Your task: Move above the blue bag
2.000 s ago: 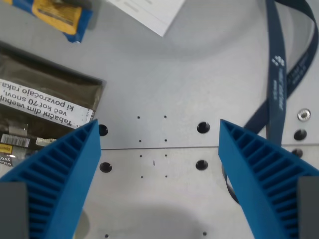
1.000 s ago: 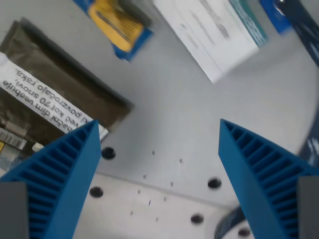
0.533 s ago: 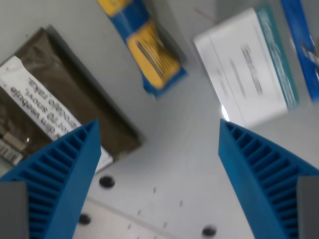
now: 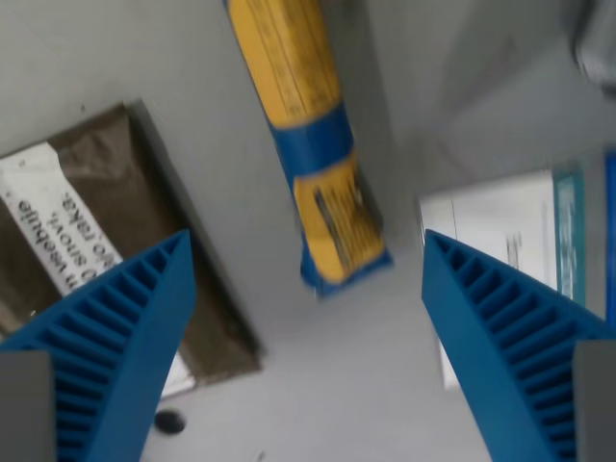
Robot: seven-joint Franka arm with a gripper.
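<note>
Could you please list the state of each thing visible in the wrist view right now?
gripper: open, empty, above the table.
blue bag: lying flat, lengthwise between the fingers, untouched.
brown pouch: flat, partly behind the left finger.
white box: flat, partly behind the right finger.

the whole wrist view is soft with blur. the blue bag [image 4: 313,144] runs off the top edge, so its upper end is out of sight, and the print on its yellow panels is too smeared to read. the brown packet [image 4: 115,241] is cut by the wrist view's left edge and partly hidden behind one blue finger [image 4: 106,356]; its white label shows only a few whole words. the white box [image 4: 510,250] is covered below by the other finger, and its text is illegible. a grey shape [image 4: 597,43] at the top corner is perhaps a rounded object, too blurred to tell.
</note>
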